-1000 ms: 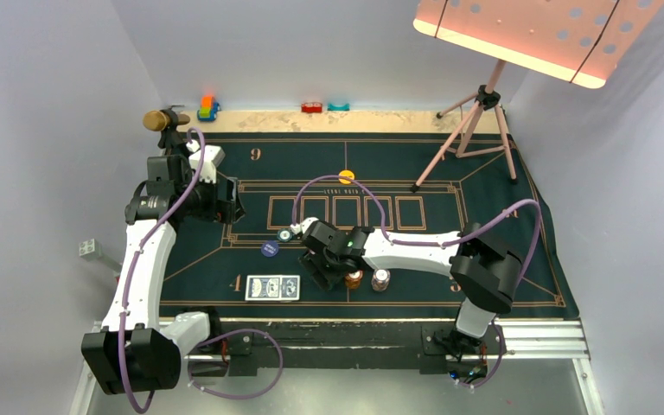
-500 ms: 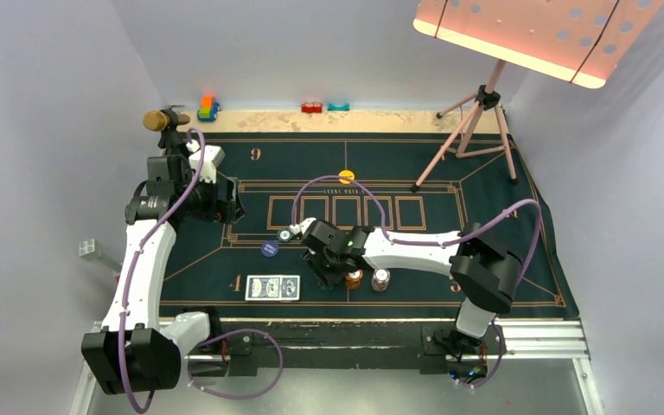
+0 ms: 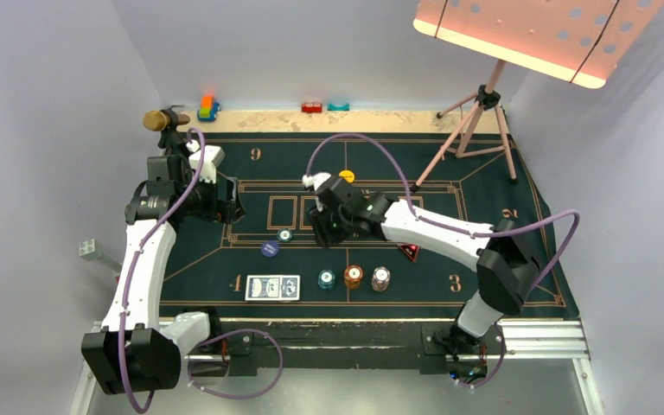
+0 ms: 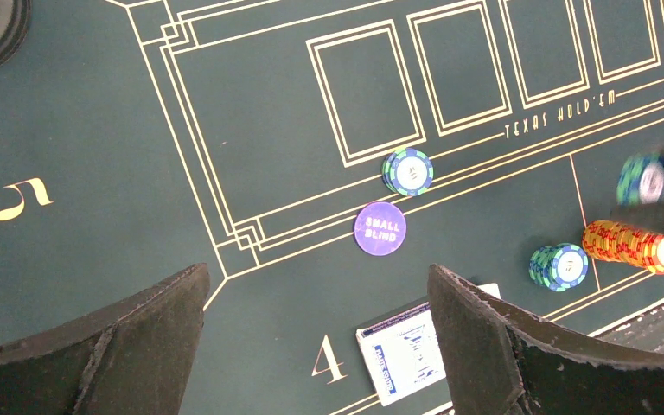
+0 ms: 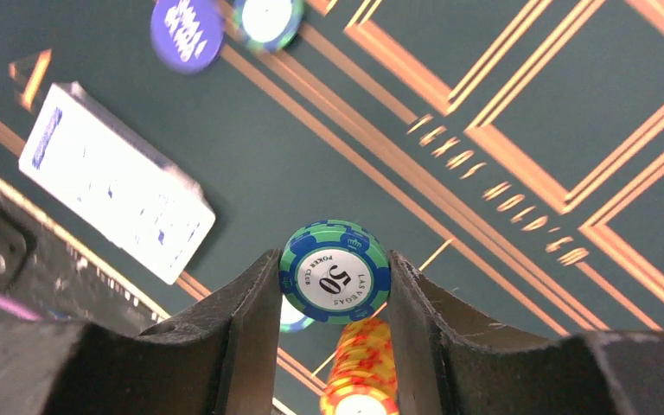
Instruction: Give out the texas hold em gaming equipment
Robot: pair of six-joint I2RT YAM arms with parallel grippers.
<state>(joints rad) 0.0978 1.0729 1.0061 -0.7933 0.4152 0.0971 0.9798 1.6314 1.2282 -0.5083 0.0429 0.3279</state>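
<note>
Right claw (image 5: 333, 259) pinches by its rim a green-and-blue striped chip (image 5: 335, 278) whose white centre reads 50.

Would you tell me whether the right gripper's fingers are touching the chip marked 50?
Touching. The right wrist view shows the chip marked 50 pinched between both fingers of the right gripper, with no gap at either edge.

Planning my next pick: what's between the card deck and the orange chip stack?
Only a teal chip stack, between card deck and orange chip stack; top view shows it.
</note>
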